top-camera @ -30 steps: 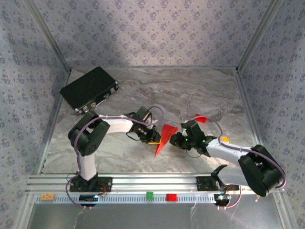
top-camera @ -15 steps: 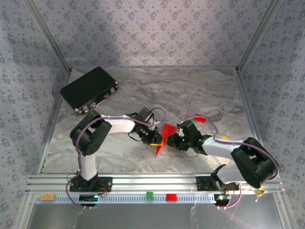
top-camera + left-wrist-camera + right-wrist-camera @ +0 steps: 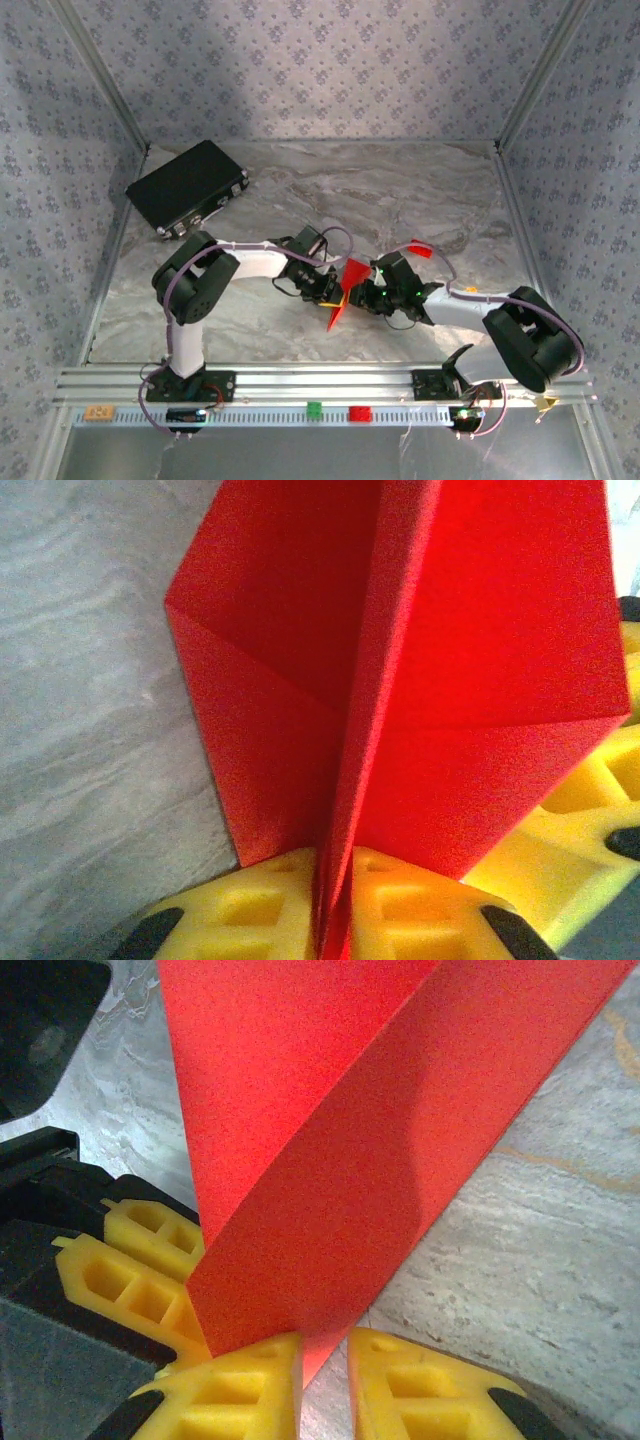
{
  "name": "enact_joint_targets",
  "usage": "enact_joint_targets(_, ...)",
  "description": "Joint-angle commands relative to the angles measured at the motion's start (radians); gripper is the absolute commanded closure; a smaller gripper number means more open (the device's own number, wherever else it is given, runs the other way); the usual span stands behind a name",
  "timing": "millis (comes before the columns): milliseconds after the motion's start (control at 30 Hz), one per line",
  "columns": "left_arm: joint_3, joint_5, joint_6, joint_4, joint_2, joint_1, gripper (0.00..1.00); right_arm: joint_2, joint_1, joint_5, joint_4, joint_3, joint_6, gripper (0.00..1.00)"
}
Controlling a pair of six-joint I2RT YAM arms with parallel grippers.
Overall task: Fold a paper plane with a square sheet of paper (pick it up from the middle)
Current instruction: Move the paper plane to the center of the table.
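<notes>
My left arm (image 3: 245, 262) bends at the elbow and reaches right, toward the middle. My right arm (image 3: 470, 305) lies low and reaches left to meet it. Both wrists tip down, and the two claws sit tip to tip, almost touching. My left claw (image 3: 333, 292) is squeezed tight on the paper (image 3: 352, 277), with the fold pinched between its yellow fingers (image 3: 250, 905). My right claw (image 3: 365, 296) has its fingers (image 3: 240, 1385) close together, and the paper is not gripped between them.
</notes>
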Motion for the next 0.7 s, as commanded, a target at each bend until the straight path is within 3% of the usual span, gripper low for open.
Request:
enact_joint_targets(0, 0.014, -0.011, 0.025, -0.033, -0.039, -0.007, 0.88, -0.022, 0.001, 0.016, -0.013, 0.016, -0.014, 0.8)
enact_joint_targets(167, 0.004, -0.118, 0.022, -0.054, -0.124, -0.008, 0.93, -0.093, -0.012, 0.075, -0.079, 0.016, -0.013, 0.81)
enact_joint_targets(333, -0.005, -0.396, 0.0, -0.14, -0.226, -0.008, 0.93, -0.17, -0.031, 0.125, -0.122, 0.026, -0.011, 0.8)
enact_joint_targets(500, 0.036, -0.605, -0.012, -0.287, -0.224, -0.013, 0.94, -0.197, -0.032, 0.155, -0.123, 0.048, 0.004, 0.79)
enact_joint_targets(667, 0.045, -0.69, -0.059, -0.344, -0.206, -0.016, 0.94, -0.162, -0.019, 0.144, -0.108, 0.08, 0.006, 0.79)
